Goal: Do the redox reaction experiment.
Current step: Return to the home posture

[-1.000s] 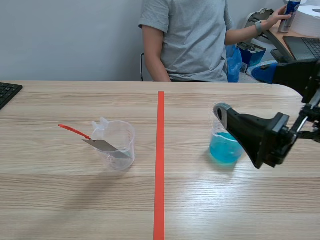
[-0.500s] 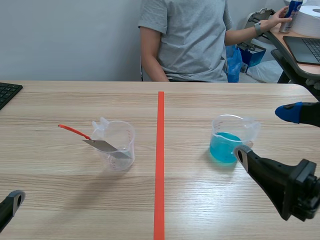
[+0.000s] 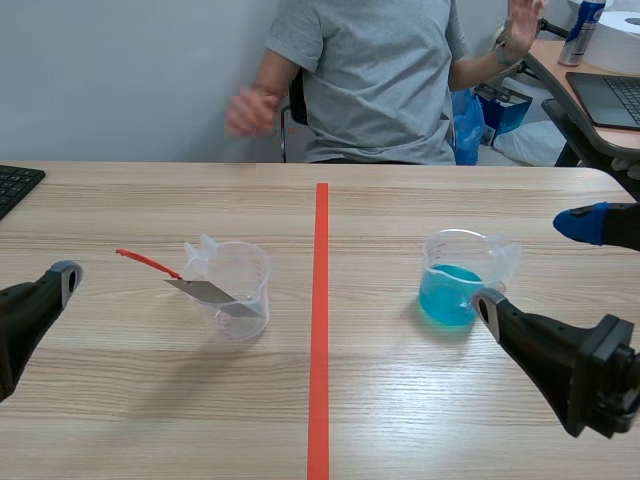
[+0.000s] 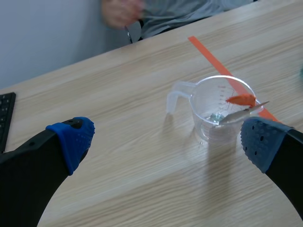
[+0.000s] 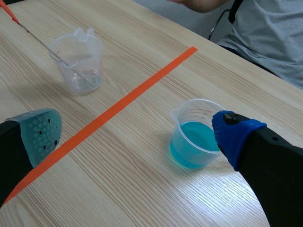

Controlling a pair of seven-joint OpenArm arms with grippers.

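Your table (image 3: pixel 400 400) bears a clear beaker (image 3: pixel 238 290) with a red-handled tool (image 3: pixel 190 283), plus a blue-filled beaker (image 3: pixel 455 280); left gripper (image 4: pixel 165 142) and right gripper (image 5: pixel 137 135) gape apart.

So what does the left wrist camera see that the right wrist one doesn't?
Only the left wrist view shows a corner of the black keyboard and the left arm's fingers, open. Only the right wrist view shows the beaker of blue liquid and the right arm's fingers, open. Both show the clear beaker with the orange-handled tool in it, the orange tape line and the wooden table.
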